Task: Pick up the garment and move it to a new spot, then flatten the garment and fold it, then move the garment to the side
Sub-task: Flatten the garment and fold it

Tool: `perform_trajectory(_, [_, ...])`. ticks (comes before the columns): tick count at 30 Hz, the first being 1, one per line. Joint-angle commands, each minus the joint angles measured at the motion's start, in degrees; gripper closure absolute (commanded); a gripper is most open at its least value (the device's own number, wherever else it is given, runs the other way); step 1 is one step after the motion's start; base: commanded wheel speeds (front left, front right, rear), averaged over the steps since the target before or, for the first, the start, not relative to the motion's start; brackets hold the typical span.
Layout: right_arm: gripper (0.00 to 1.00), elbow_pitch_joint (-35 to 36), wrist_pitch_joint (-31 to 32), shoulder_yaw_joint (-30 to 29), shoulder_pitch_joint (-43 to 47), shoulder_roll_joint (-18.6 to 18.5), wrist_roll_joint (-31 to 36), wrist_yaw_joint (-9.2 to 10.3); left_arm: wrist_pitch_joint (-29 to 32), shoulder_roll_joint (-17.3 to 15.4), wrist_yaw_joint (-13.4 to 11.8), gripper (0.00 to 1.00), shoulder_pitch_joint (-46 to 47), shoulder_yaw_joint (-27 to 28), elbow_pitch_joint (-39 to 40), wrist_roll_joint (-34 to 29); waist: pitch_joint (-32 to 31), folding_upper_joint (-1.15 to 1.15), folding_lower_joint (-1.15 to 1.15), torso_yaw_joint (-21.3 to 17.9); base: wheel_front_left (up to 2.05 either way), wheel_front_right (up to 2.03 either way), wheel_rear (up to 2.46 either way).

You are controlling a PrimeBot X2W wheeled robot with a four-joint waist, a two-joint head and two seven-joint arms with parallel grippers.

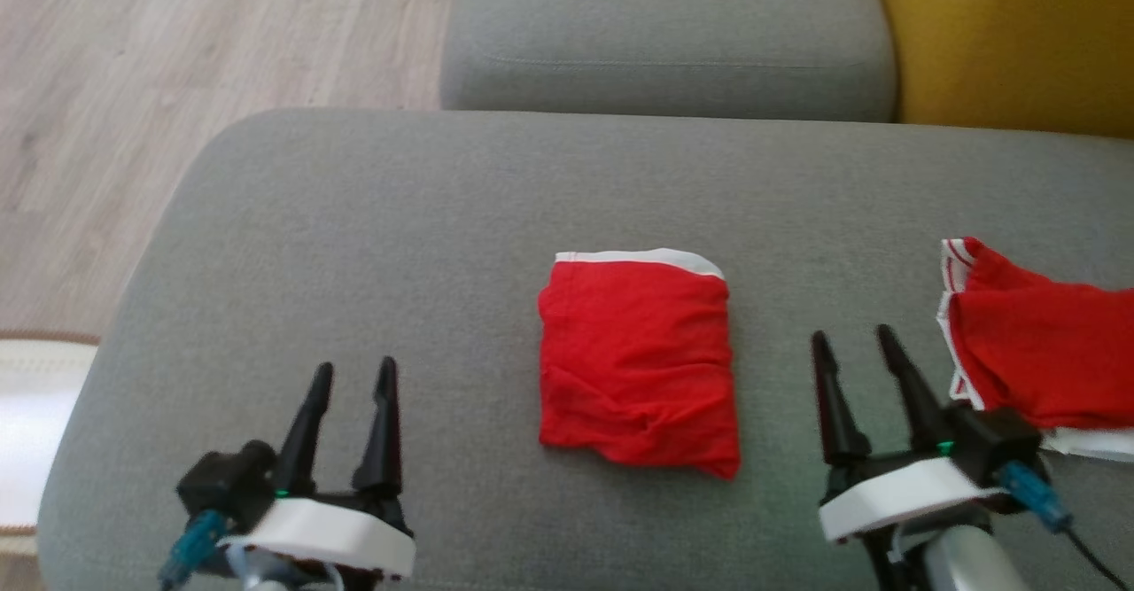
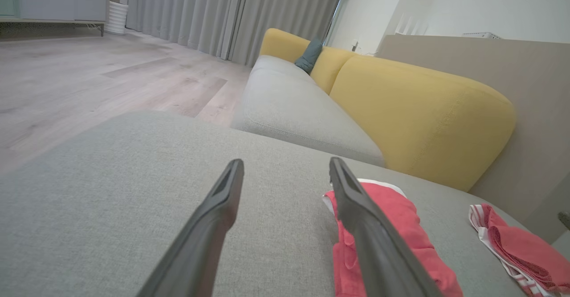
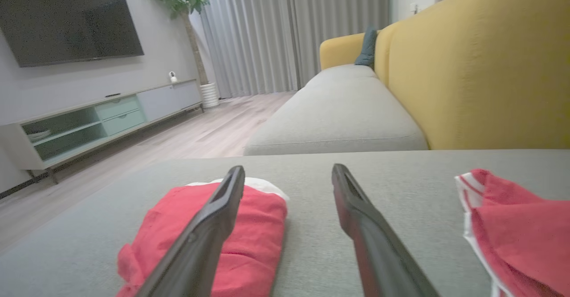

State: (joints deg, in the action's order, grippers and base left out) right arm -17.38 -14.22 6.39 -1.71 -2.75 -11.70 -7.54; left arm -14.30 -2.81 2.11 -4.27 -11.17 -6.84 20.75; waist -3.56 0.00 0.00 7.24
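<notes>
Folded red garment (image 1: 638, 361) on sofa cushion (image 1: 354, 237): soft, light, likely to unfold; best pinched at opposite edges. Left gripper (image 1: 355, 363), right gripper (image 1: 852, 333): jaws released, empty.

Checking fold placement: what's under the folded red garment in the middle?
The folded red garment with white band lies on the grey fabric seat cushion, which shows all round it. Whatever sits beneath or within its folds is covered.

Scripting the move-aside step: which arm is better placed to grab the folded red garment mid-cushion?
Right, probably. The right pincer stands open nearer the folded garment than the left pincer, also open. Caveat: the second red garment lies close by its other side.
</notes>
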Motion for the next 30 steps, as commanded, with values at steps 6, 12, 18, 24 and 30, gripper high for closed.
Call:
perform_trajectory(6, [1.00, -0.11, -0.57, 7.17, -5.89, -0.13, 0.17, 0.05, -0.70, -0.07, 0.56, 0.00, 4.00, -0.58, 0.48, -0.26, 1.44, 0.00, 0.00, 4.31, 0.00, 0.00, 0.00])
perform_trajectory(12, [1.00, -6.44, -0.58, 9.39, -11.39, -0.13, 1.87, 0.05, -0.70, -0.07, 1.06, 0.00, 5.34, -2.01, -0.53, 0.10, 4.81, 0.00, 0.00, 10.35, 0.00, 0.00, 0.00])
perform_trajectory(18, [1.00, -15.31, -0.73, 7.29, -17.10, -0.13, 2.64, 0.05, -0.70, -0.07, 1.52, 0.00, 7.28, -2.94, -1.14, 0.68, 8.19, 0.00, 0.00, 16.19, 0.00, 0.00, 0.00])
perform_trajectory(24, [1.00, -19.55, -0.76, 5.09, -20.24, -0.13, 4.49, 0.05, -0.70, -0.07, 1.76, 0.00, 8.49, -2.92, -1.51, 0.94, 10.62, 0.00, 0.00, 19.27, 0.00, 0.00, 0.00])
perform_trajectory(30, [1.00, -27.15, -0.77, 3.59, -21.73, -0.13, 4.20, 0.05, -0.70, -0.07, 1.73, 0.00, 9.21, -3.22, -1.73, 1.29, 11.97, 0.00, 0.00, 20.40, 0.00, 0.00, 0.00])
